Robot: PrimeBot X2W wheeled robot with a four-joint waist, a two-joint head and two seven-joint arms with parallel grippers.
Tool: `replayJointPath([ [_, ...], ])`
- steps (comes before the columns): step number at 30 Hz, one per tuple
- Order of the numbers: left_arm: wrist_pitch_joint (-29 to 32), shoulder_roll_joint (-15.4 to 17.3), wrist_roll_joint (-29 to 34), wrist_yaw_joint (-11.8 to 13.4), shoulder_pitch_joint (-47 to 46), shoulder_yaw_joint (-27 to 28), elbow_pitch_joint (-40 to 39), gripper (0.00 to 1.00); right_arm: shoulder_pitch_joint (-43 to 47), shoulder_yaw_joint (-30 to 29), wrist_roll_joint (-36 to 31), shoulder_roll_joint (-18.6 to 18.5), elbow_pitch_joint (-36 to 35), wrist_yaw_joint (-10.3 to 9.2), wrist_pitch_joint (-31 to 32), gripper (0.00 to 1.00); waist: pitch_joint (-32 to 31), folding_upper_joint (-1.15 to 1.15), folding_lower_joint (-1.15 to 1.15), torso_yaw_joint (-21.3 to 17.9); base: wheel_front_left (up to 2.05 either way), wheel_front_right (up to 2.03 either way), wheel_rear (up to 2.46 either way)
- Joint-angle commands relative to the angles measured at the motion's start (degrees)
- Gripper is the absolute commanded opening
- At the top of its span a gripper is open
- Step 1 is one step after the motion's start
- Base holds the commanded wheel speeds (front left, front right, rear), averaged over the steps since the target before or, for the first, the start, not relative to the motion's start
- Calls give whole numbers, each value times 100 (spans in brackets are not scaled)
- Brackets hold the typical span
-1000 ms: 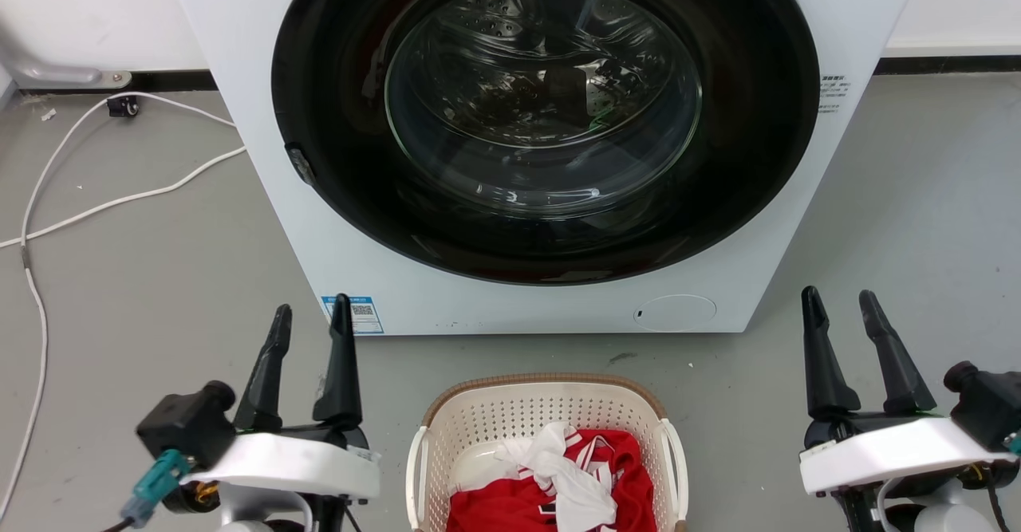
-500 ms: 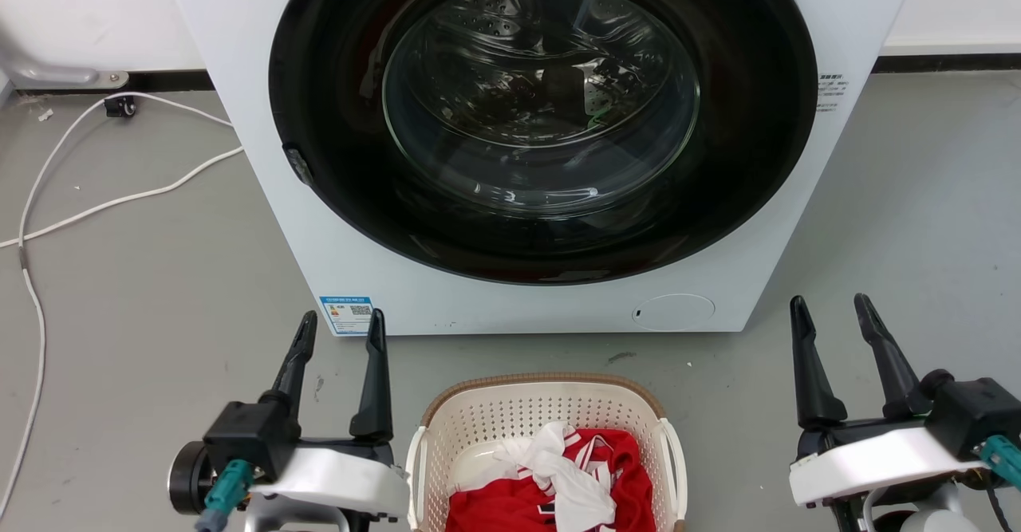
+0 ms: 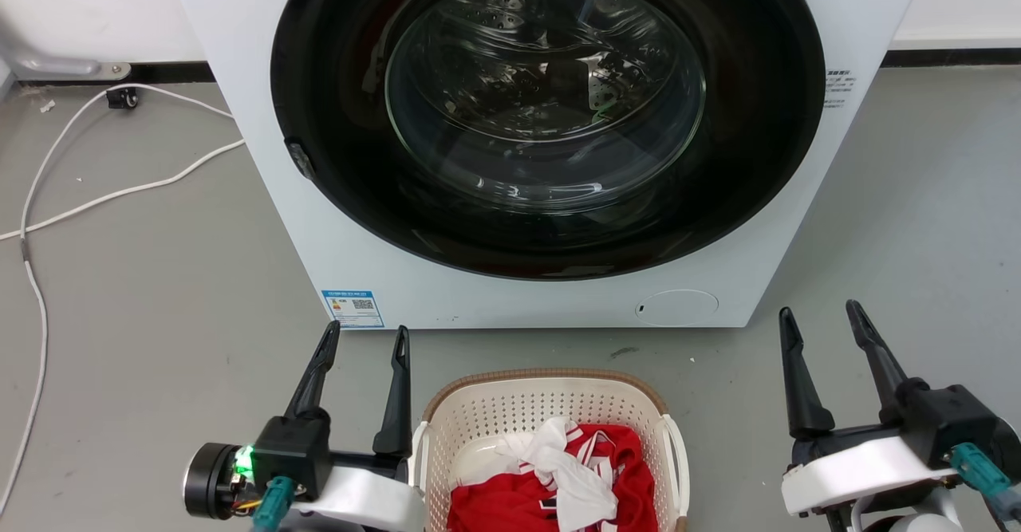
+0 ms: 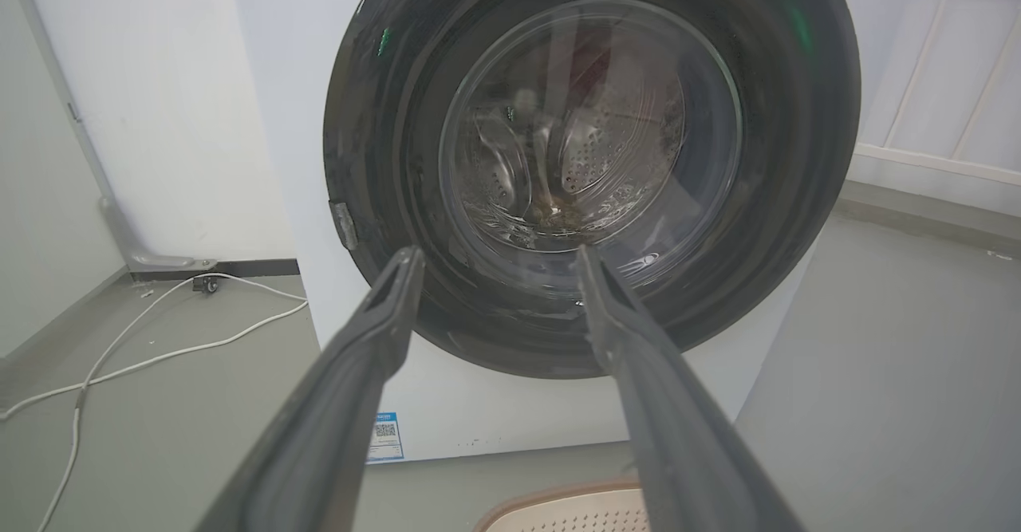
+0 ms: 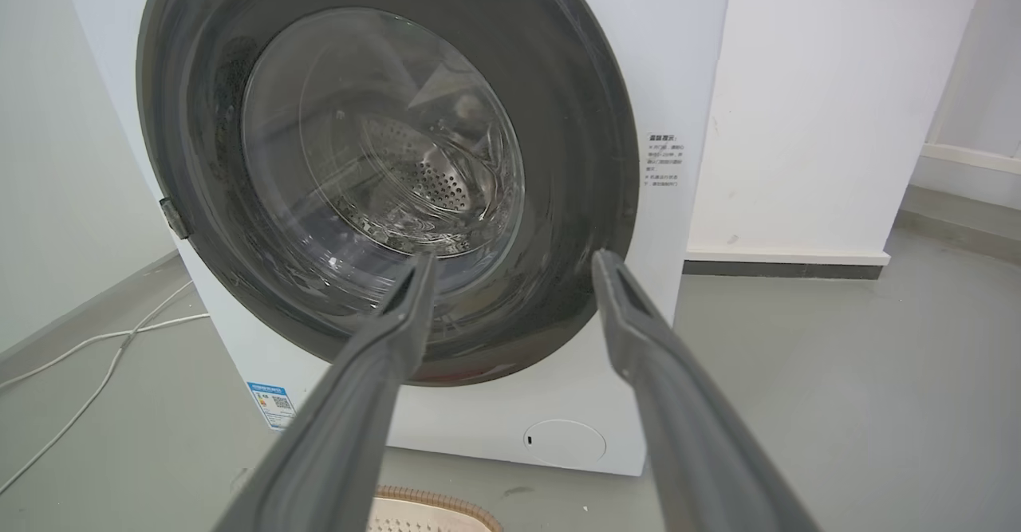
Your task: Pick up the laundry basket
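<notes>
The grey floor (image 3: 143, 293) is smooth and matte and runs back to a white wall with a dark skirting strip (image 3: 949, 57). A white washing machine (image 3: 239, 77) stands on it at the far centre, its round dark door facing the near side. At the near centre the laundry basket (image 3: 550, 377) sits on the floor, apart from the machine, with a band of bare floor between them. A small dark smudge (image 3: 622, 352) marks that band. On the left, a white cable (image 3: 120, 192) lies in loose curves from a small black fitting (image 3: 121, 100) by the far wall toward the near left edge. A grey metal foot (image 3: 72, 68) rests at the far left, against the wall.
</notes>
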Motion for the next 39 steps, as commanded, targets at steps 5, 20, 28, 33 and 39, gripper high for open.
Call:
replayJointPath([
  [5, -86, 83, 348, 85, 62, -146, 142, 100, 15, 49, -343, -16, 16, -2, -103, 100, 25, 0, 0, -7, 0, 0, 0],
  [20, -250, -402, 537, -258, 222, 427, 454, 100, 15, 14, 25, -14, 319, -2, -269, 100, 81, 0, 0, -44, 0, 0, 0],
  [28, -309, -547, 884, -502, 264, 590, 551, 100, -1, 14, -101, -13, 341, -2, -311, 100, 81, 0, 0, -56, 0, 0, 0],
  [33, -308, -593, 934, -590, 272, 664, 579, 100, -4, 24, -53, -13, 351, -2, -311, 100, 80, 0, 0, -52, 0, 0, 0],
  [39, -308, -635, 957, -666, 272, 730, 619, 100, 0, 20, -22, -13, 354, -2, -311, 100, 83, 0, 0, -49, 0, 0, 0],
])
